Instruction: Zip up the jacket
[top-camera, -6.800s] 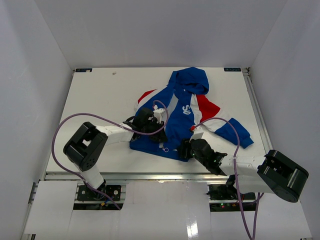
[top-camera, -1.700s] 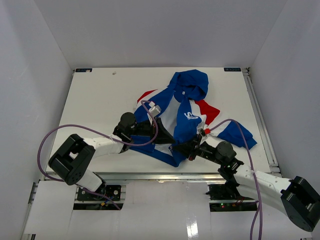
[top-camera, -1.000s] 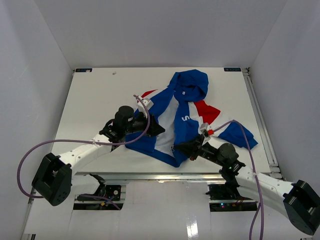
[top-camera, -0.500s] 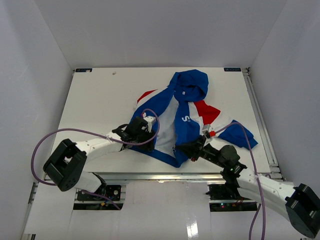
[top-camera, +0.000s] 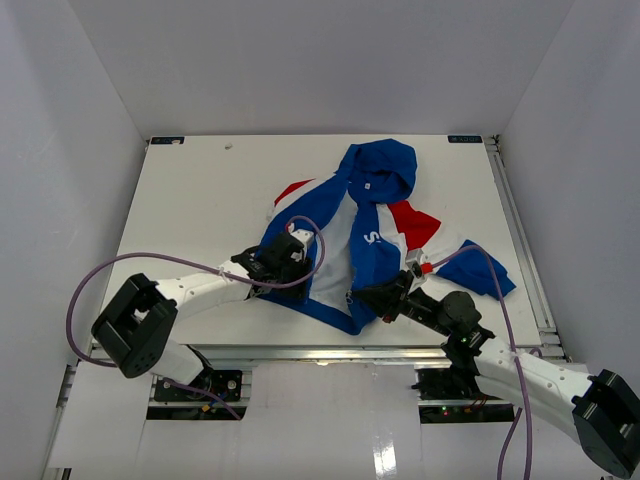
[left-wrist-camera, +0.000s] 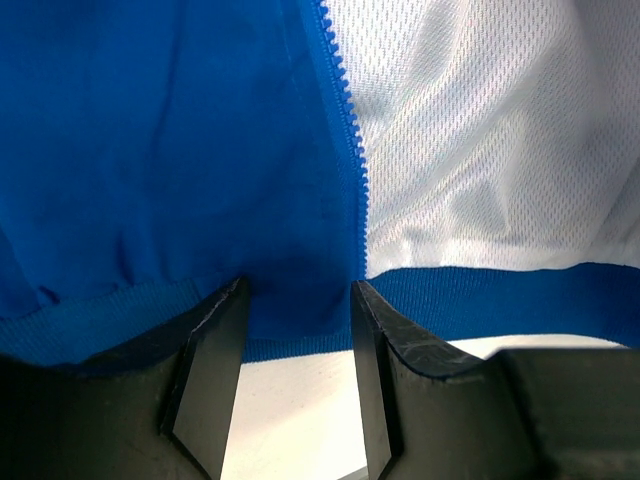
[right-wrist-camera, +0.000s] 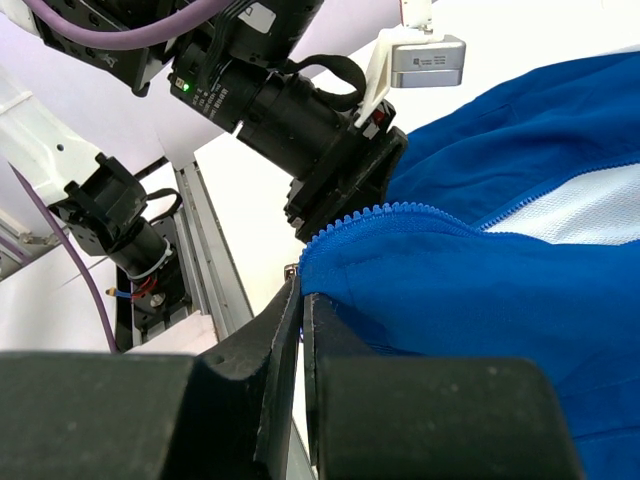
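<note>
From above, the jacket (top-camera: 360, 225) lies unzipped on the white counter (top-camera: 190, 200), right of centre, with its blue hood toward the far edge. Its front panels are spread so the white lining shows, and red and white sleeve panels show on both sides. The left fingers (top-camera: 295, 268) sit low over the near hem of the jacket's left front panel. The right fingers (top-camera: 356, 297) meet the bottom corner of the other front panel, near the counter's front edge. From the left wrist, the two dark fingers (left-wrist-camera: 205, 370) stand spread apart, not clenched. They flank the blue ribbed hem where the zip teeth (left-wrist-camera: 345, 120) run down between blue cloth and white mesh lining (left-wrist-camera: 480, 130). Bare counter shows below the hem. Whether their tips touch the cloth cannot be told. From the right wrist, the fingers (right-wrist-camera: 300, 340) are clenched together on the lower corner of a blue panel, just where its row of zip teeth ends. The left arm's black wrist (right-wrist-camera: 330, 150) is close behind.
</note>
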